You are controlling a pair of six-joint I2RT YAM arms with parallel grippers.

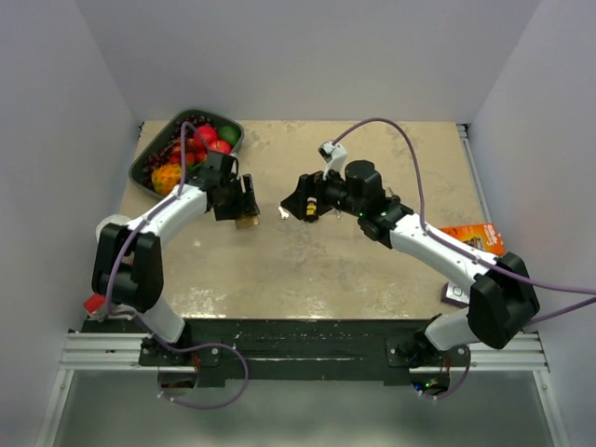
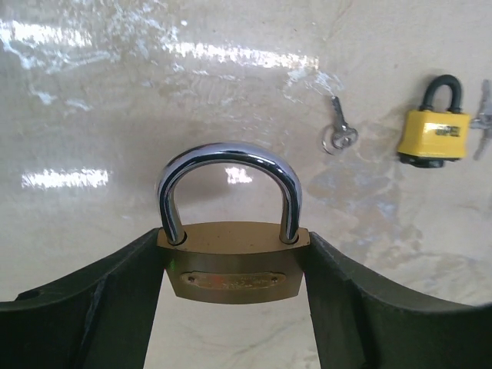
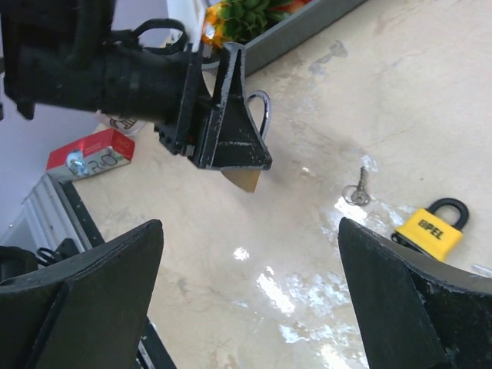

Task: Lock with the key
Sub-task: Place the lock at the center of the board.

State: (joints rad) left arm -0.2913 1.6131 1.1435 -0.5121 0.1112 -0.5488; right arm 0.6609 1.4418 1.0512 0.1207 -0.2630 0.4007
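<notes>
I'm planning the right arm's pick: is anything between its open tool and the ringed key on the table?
Nothing visible does. The right tool hangs open above the bare table. The ringed key lies flat ahead of it, apart from the yellow padlock beside it.

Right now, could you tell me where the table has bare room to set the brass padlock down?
The near half of the table is bare; so is the far strip right of the fruit tray. The centre is crowded: key, yellow padlock, left claw holding the brass padlock, right claw.
</notes>
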